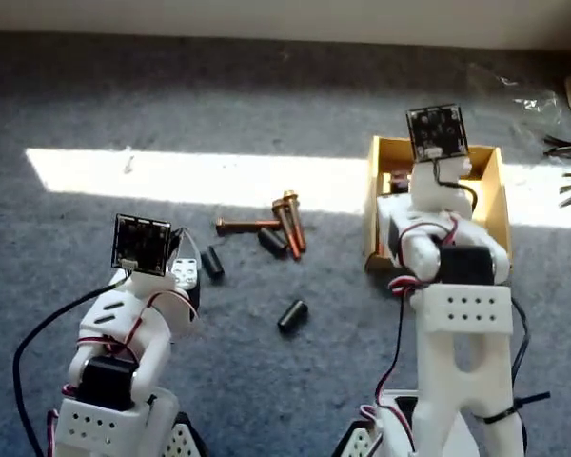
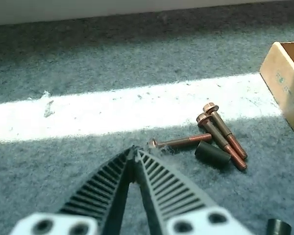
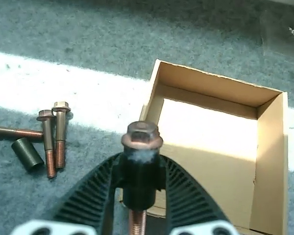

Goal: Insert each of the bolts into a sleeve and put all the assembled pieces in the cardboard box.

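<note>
Lower centre, the right gripper (image 3: 139, 169) pinches a sleeved bolt (image 3: 141, 139); it should clear the box (image 3: 213, 90) rim before letting go.

Tightest spot is the pile: two bolts (image 1: 290, 224) side by side, a third bolt (image 1: 243, 226) running crosswise up to them, and a sleeve (image 1: 272, 240) just beside their shanks, so barely any finger room. The near sleeve (image 1: 292, 316) has carpet all round; the other sleeve (image 1: 211, 263) sits right by the left arm (image 1: 124, 324). A carpet strip separates the pile from the cardboard box (image 1: 385, 145). The box is open-topped, but the right arm (image 1: 457, 305) hangs over it, with a sleeved bolt (image 3: 141, 142) above its near wall.
</note>
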You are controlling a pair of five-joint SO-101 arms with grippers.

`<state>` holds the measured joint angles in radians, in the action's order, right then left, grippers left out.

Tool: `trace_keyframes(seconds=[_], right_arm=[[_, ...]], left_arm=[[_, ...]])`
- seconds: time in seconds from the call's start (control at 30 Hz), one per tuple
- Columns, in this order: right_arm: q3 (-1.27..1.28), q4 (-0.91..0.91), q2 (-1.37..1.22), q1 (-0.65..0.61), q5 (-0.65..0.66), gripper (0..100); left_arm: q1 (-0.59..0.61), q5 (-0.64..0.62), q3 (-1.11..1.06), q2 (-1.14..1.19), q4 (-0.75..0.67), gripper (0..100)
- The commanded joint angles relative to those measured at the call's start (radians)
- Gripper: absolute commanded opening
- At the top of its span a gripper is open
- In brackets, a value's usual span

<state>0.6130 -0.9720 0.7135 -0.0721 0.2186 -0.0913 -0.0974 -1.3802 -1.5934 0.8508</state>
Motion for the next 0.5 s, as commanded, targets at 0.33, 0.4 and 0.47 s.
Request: trace_keyframes(seconds=[0.33, 0.4, 0.47], right_arm=[[-0.234, -0.002, -0.386, 0.067, -0.011, 0.5], [-0.268, -0.002, -0.441, 0.070, -0.009, 0.5], [-0.306, -0.002, -0.499, 0.070, -0.009, 0.5]], left_arm=[[0.107, -0.011, 0.099, 0.001, 0.061, 1], [0.107, -0.009, 0.094, 0.001, 0.061, 1], [0.107, -0.009, 0.070, 0.001, 0.061, 1]])
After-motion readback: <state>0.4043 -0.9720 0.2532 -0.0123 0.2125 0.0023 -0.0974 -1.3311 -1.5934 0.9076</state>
